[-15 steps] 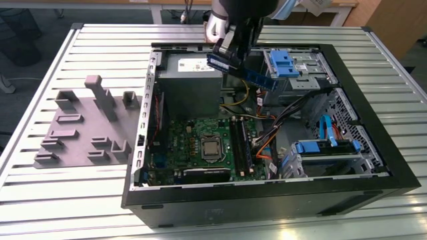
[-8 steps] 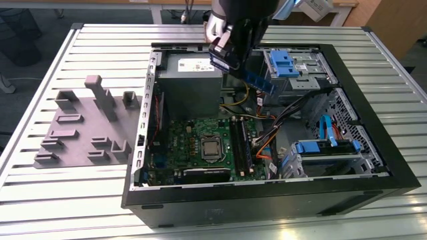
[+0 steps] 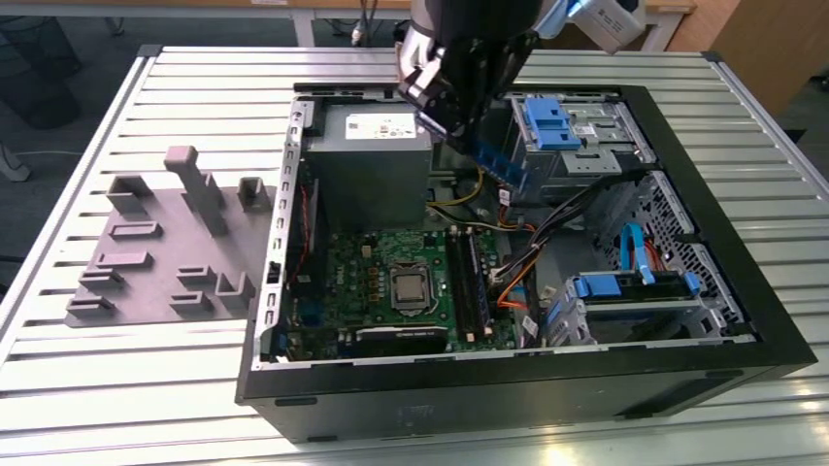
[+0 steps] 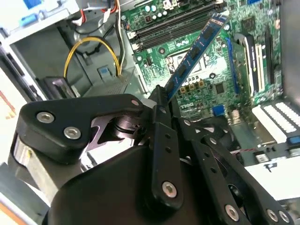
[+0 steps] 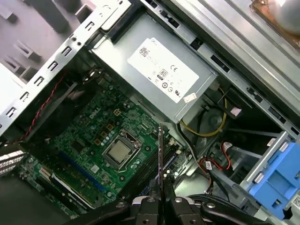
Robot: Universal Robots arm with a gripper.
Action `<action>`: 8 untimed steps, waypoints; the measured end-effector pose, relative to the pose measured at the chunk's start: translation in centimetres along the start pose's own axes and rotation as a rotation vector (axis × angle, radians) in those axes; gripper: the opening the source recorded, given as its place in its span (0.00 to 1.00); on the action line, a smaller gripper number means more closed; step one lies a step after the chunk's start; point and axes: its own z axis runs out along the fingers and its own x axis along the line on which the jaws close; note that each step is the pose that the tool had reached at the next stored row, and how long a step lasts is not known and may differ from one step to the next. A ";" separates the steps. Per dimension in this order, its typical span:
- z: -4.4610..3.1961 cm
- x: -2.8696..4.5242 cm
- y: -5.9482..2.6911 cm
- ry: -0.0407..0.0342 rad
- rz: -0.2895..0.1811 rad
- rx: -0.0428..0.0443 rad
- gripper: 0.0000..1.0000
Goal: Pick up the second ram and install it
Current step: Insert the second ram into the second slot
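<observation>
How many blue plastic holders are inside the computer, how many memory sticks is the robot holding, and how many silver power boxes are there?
Blue plastic holders: 2, one at the far side, one nearer.
Memory sticks held in the gripper: 1, the second ram.
Silver power boxes: 1.
Total: 4

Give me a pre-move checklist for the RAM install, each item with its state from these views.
1. Second ram clamped in the gripper: ok, held by one end in both wrist views.
2. Stick clear of the case: ok, in the exterior view it hangs above the open computer case.
3. Stick seated in a slot: not ok, it is in the air over the motherboard.
4. Stick lined up with the memory slots: cannot tell.
5. Yellow cables away from the slots: ok, beside the power supply.
</observation>
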 end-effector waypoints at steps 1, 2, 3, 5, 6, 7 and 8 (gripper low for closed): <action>0.02 0.00 0.00 -0.0006 0.018 0.0010 0.14; 0.03 0.00 0.00 -0.0011 0.036 0.0021 0.14; 0.05 0.00 0.00 -0.0017 0.054 0.0031 0.14; 0.08 0.01 0.00 -0.0028 0.090 0.0053 0.14; 0.10 0.01 0.00 -0.0033 0.108 0.0063 0.14; 0.11 0.01 0.00 -0.0038 0.127 0.0074 0.14; 0.13 0.01 0.00 -0.0044 0.145 0.0085 0.14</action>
